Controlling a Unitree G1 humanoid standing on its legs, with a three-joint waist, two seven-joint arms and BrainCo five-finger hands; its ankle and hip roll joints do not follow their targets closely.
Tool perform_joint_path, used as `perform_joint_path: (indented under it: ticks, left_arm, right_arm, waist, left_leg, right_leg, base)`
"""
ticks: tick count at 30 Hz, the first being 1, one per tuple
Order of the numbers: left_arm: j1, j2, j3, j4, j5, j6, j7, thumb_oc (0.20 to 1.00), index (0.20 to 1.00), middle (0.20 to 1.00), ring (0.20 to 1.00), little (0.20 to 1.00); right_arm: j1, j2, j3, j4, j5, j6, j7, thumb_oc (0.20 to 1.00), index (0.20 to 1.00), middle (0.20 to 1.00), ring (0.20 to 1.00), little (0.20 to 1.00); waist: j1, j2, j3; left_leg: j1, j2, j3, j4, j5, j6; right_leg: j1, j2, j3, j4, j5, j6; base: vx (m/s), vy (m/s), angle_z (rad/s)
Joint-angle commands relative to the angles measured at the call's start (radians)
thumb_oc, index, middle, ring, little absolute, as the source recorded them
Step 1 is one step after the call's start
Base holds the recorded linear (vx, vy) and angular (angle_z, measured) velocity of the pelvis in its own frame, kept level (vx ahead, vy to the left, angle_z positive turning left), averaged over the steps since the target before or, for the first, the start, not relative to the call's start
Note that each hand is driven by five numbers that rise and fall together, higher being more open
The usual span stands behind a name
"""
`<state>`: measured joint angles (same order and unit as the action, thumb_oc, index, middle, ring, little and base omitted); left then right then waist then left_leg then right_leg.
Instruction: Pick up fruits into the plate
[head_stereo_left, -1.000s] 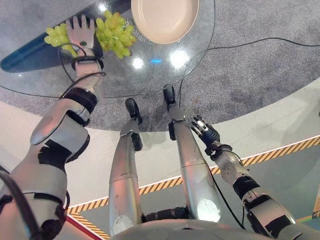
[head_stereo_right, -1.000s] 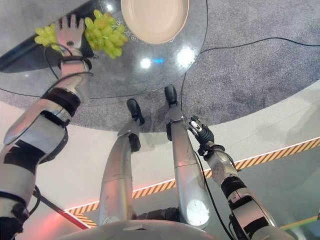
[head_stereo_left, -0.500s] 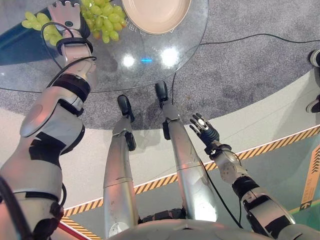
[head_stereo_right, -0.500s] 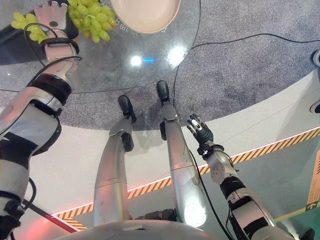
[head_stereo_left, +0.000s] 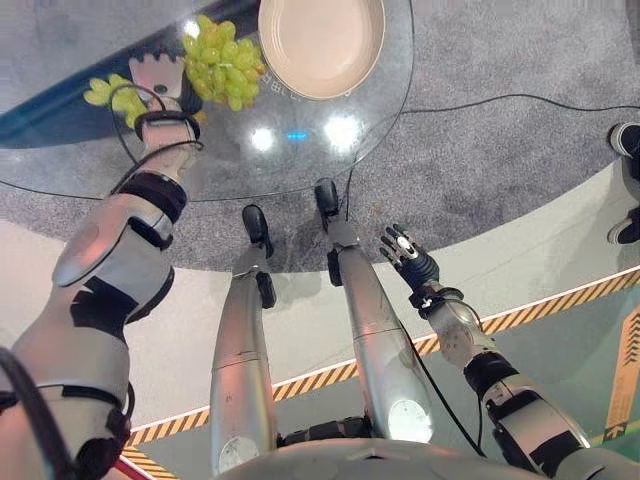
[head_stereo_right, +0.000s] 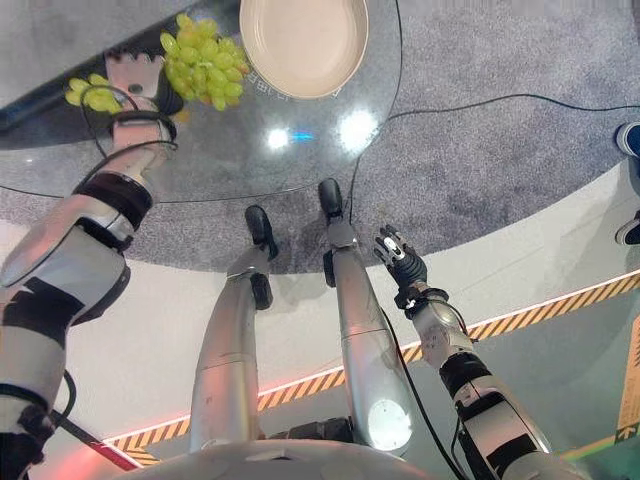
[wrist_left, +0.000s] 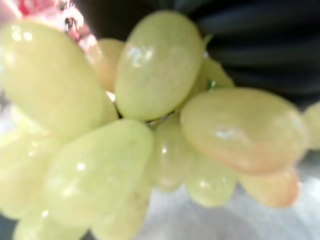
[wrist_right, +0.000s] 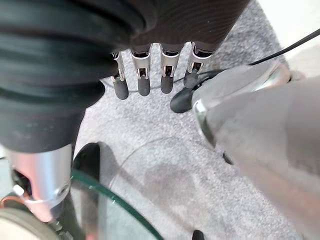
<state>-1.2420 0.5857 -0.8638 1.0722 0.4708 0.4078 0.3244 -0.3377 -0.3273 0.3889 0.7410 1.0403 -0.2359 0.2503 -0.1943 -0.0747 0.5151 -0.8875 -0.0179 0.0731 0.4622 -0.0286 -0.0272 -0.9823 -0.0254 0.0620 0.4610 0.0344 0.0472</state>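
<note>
On the table (head_stereo_left: 330, 150): a glass top is seen, carrying grapes and plate.
Grapes (head_stereo_left: 222, 66): laid just left of the plate (head_stereo_left: 320, 40); a smaller cluster (head_stereo_left: 112, 94) further left.
Left hand (head_stereo_left: 158, 75): placed between the clusters; fingers curled, gripping grapes.
Right hand (head_stereo_left: 408, 256): hung low beside the table, fingers released and straight.

bright | ceiling-light glare on glass table (head_stereo_left: 300, 150) | grapes (wrist_left: 150, 135) blurred close-up
</note>
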Motion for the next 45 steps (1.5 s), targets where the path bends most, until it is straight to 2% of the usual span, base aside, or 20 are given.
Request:
perform_joint_path:
  ticks: [1,4,11,15,16,21,22,23,24,28,29,32,33,35,41,45]
  left_arm:
    - [0.08,0.015,0.102,-0.035,-0.081,-0.055,0.043,0.2,0.2,0.2,0.2,0.2]
    - [0.149,0.029,0.172,-0.114,-0.207,-0.158,0.067,0.2,0.2,0.2,0.2,0.2]
    - [0.295,0.062,0.292,-0.284,-0.28,-0.295,0.062,0.2,0.2,0.2,0.2,0.2]
    - [0.381,0.096,0.347,-0.388,-0.315,-0.342,0.04,0.2,0.2,0.2,0.2,0.2]
    - [0.431,0.111,0.374,-0.446,-0.33,-0.357,0.029,0.2,0.2,0.2,0.2,0.2]
    - [0.565,0.151,0.425,-0.581,-0.37,-0.408,-0.007,0.2,0.2,0.2,0.2,0.2]
    - [0.639,0.164,0.47,-0.674,-0.363,-0.424,-0.04,0.2,0.2,0.2,0.2,0.2]
    - [0.659,0.166,0.481,-0.694,-0.36,-0.432,-0.046,0.2,0.2,0.2,0.2,0.2]
    - [0.71,0.171,0.51,-0.766,-0.339,-0.426,-0.085,0.2,0.2,0.2,0.2,0.2]
    - [0.791,0.177,0.552,-0.873,-0.286,-0.437,-0.149,0.2,0.2,0.2,0.2,0.2]
    - [0.831,0.175,0.572,-0.93,-0.261,-0.44,-0.19,0.2,0.2,0.2,0.2,0.2]
    - [0.873,0.181,0.583,-1.02,-0.223,-0.435,-0.253,0.2,0.2,0.2,0.2,0.2]
    - [0.887,0.182,0.575,-1.053,-0.189,-0.439,-0.292,0.2,0.2,0.2,0.2,0.2]
    - [0.883,0.183,0.558,-1.071,-0.169,-0.457,-0.329,0.2,0.2,0.2,0.2,0.2]
    - [0.822,0.175,0.475,-1.098,-0.076,-0.477,-0.39,0.2,0.2,0.2,0.2,0.2]
    - [0.772,0.168,0.423,-1.13,-0.037,-0.482,-0.457,0.2,0.2,0.2,0.2,0.2]
  right_arm:
    - [0.107,-0.006,-0.007,-0.075,0.007,-0.037,0.023,1.0,1.0,1.0,1.0,1.0]
    - [0.118,0.001,-0.025,-0.095,0.0,-0.038,0.024,1.0,1.0,1.0,1.0,1.0]
    - [0.152,0.019,-0.056,-0.178,-0.01,-0.065,0.028,1.0,1.0,1.0,1.0,1.0]
    - [0.169,0.022,-0.072,-0.222,-0.034,-0.074,0.023,1.0,1.0,1.0,1.0,1.0]
    - [0.174,0.025,-0.086,-0.245,-0.045,-0.071,0.023,1.0,1.0,1.0,1.0,1.0]
    - [0.211,0.026,-0.119,-0.328,-0.088,-0.051,0.027,1.0,1.0,1.0,1.0,1.0]
    - [0.236,0.023,-0.139,-0.392,-0.127,-0.017,0.048,1.0,1.0,1.0,1.0,1.0]
    - [0.243,0.022,-0.141,-0.405,-0.15,-0.013,0.053,1.0,1.0,1.0,1.0,1.0]
    - [0.257,0.016,-0.154,-0.455,-0.187,0.024,0.043,1.0,1.0,1.0,1.0,1.0]
    - [0.274,-0.011,-0.181,-0.527,-0.255,0.084,0.031,1.0,1.0,1.0,1.0,1.0]
    - [0.279,-0.035,-0.203,-0.57,-0.288,0.137,0.036,1.0,1.0,1.0,1.0,1.0]
    - [0.278,-0.081,-0.224,-0.636,-0.305,0.22,0.042,1.0,1.0,1.0,1.0,1.0]
    - [0.273,-0.105,-0.23,-0.669,-0.302,0.269,0.056,1.0,1.0,1.0,1.0,1.0]
    - [0.266,-0.125,-0.232,-0.698,-0.256,0.316,0.058,1.0,1.0,1.0,1.0,1.0]
    - [0.232,-0.12,-0.211,-0.75,-0.149,0.381,0.053,1.0,1.0,1.0,1.0,1.0]
    - [0.214,-0.117,-0.184,-0.783,-0.147,0.414,0.03,1.0,1.0,1.0,1.0,1.0]
  waist:
    - [0.004,0.042,0.005]
    - [0.027,0.056,0.005]
    - [0.071,0.068,0.005]
    - [0.088,0.069,0.005]
    - [0.096,0.071,0.002]
    - [0.114,0.079,-0.072]
    - [0.126,0.081,-0.111]
    - [0.127,0.081,-0.117]
    - [0.139,0.079,-0.149]
    - [0.155,0.076,-0.194]
    - [0.165,0.073,-0.221]
    - [0.182,0.067,-0.263]
    - [0.192,0.065,-0.292]
    - [0.201,0.063,-0.318]
    - [0.215,0.064,-0.371]
    - [0.216,0.067,-0.396]
  left_leg:
    - [0.083,-0.034,-0.025,-0.078,0.002,0.01]
    - [0.182,-0.03,-0.039,-0.133,0.014,0.012]
    - [0.376,-0.028,-0.062,-0.212,0.015,0.013]
    - [0.479,-0.03,-0.065,-0.253,0.016,0.011]
    - [0.535,-0.029,-0.063,-0.278,0.016,0.011]
    - [0.625,-0.025,-0.064,-0.338,0.02,0.004]
    - [0.672,-0.023,-0.069,-0.37,0.022,0.001]
    - [0.685,-0.022,-0.07,-0.377,0.023,0.0]
    - [0.717,-0.021,-0.072,-0.394,0.022,-0.001]
    - [0.77,-0.022,-0.081,-0.414,0.019,-0.001]
    - [0.801,-0.024,-0.089,-0.424,0.014,0.0]
    - [0.842,-0.026,-0.099,-0.439,0.009,0.001]
    - [0.872,-0.027,-0.103,-0.45,0.005,0.002]
    - [0.901,-0.028,-0.11,-0.463,0.003,0.003]
    - [0.968,-0.026,-0.11,-0.495,-0.006,0.003]
    - [0.999,-0.023,-0.102,-0.509,-0.012,0.001]
  right_leg:
    - [0.077,0.07,-0.04,-0.028,-0.003,0.002]
    - [0.174,0.063,-0.048,-0.062,-0.012,0.003]
    - [0.364,0.027,-0.081,-0.124,-0.028,0.015]
    - [0.471,0.004,-0.096,-0.179,-0.019,0.025]
    - [0.53,-0.006,-0.1,-0.207,-0.017,0.029]
    - [0.631,-0.034,-0.118,-0.27,-0.015,0.04]
    - [0.691,-0.043,-0.127,-0.31,-0.013,0.044]
    - [0.706,-0.045,-0.13,-0.319,-0.013,0.045]
    - [0.748,-0.05,-0.139,-0.341,-0.014,0.048]
    - [0.822,-0.054,-0.157,-0.374,-0.019,0.05]
    - [0.863,-0.057,-0.167,-0.393,-0.022,0.052]
    - [0.914,-0.063,-0.188,-0.412,-0.022,0.057]
    - [0.948,-0.065,-0.201,-0.425,-0.022,0.058]
    - [0.982,-0.066,-0.213,-0.44,-0.021,0.06]
    - [1.055,-0.067,-0.237,-0.474,-0.025,0.064]
    - [1.088,-0.065,-0.247,-0.495,-0.025,0.066]
  base:
    - [-0.04,0.004,0.03]
    - [-0.05,-0.008,0.08]
    - [-0.02,-0.023,0.12]
    - [0.01,-0.003,0.11]
    - [0.04,0.028,0.05]
    - [0.08,0.03,0.15]
    - [0.11,0.017,0.08]
    - [0.19,-0.008,0.15]
    - [0.13,-0.027,0.15]
    - [0.14,-0.035,0.19]
    - [0.15,-0.039,0.24]
    - [0.15,-0.032,0.26]
    - [0.15,-0.021,0.26]
    - [0.12,-0.017,0.23]
    - [0.07,0.004,0.16]
    - [0.03,0.022,0.05]
